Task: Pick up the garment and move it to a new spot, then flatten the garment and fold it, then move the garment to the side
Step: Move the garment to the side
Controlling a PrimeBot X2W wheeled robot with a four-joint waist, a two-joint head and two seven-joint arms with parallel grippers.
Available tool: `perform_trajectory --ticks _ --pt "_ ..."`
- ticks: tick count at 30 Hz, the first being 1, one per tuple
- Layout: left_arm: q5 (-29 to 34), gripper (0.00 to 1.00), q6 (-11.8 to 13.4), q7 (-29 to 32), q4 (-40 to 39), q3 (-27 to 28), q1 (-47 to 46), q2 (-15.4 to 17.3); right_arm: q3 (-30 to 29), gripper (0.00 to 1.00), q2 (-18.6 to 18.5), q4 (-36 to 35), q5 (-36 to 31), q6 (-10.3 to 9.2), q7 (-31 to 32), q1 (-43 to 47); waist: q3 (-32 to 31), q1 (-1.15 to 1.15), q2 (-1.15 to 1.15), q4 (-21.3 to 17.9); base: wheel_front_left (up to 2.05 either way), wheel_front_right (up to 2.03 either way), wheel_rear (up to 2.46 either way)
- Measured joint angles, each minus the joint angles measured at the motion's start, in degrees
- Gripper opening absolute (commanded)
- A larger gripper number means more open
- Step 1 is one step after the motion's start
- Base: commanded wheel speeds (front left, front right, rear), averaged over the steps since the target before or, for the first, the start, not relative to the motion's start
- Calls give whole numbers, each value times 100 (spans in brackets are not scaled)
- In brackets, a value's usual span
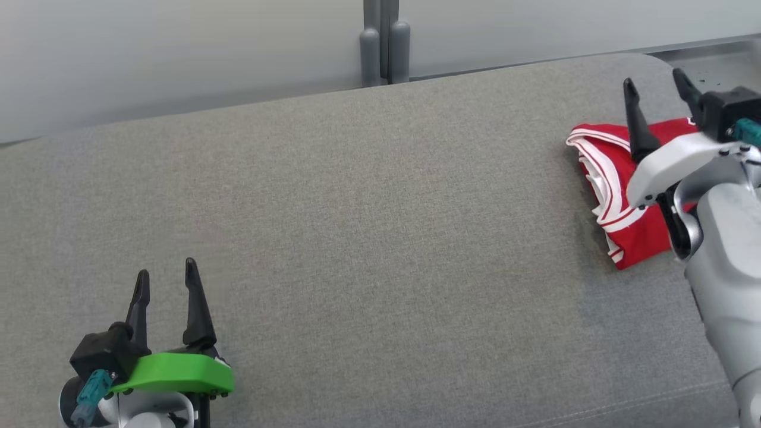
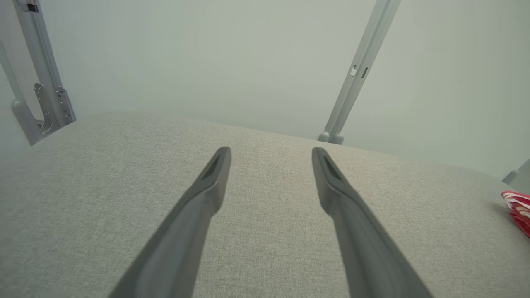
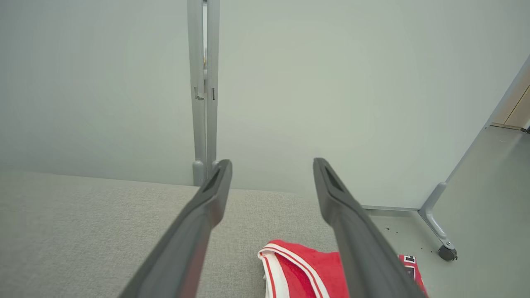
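Observation:
The garment point(image 1: 618, 190) is red with white trim and lies folded in a compact bundle at the right end of the grey padded surface point(image 1: 380, 238). My right gripper point(image 1: 657, 89) hovers above it, open and empty, with the arm covering the garment's right part. Between the fingers in the right wrist view lies the garment point(image 3: 302, 269), below the open right gripper point(image 3: 271, 165). My left gripper point(image 1: 166, 276) hovers open and empty at the lower left, far from the cloth. From the left wrist, the open left gripper point(image 2: 271, 153) points over bare fabric, and the garment point(image 2: 517, 207) peeks in at the right edge.
Pale partition panels stand behind the surface, joined by a grey post point(image 1: 383, 41). The surface's rounded right end point(image 1: 660, 62) drops to a grey floor, where a castor foot point(image 3: 447, 252) of a panel stands. Bare fabric spreads between the two grippers.

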Motion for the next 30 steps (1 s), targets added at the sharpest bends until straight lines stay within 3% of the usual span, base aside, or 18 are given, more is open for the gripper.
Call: perform_trajectory --ticks 9,17,30 --pt "87 100 194 43 -216 16 334 82 -420 100 668 -1695 -43 0 0 1702 -372 0 0 135 0 0 0" --pt "60 100 192 169 -343 -76 602 124 -603 100 1337 -2928 -489 -1 231 3010 -442 0 1 272 0 0 0" --pt "-40 100 20 186 -152 -224 708 157 -399 100 1485 -3756 -465 -1 430 3853 -530 0 1 425 0 0 0"
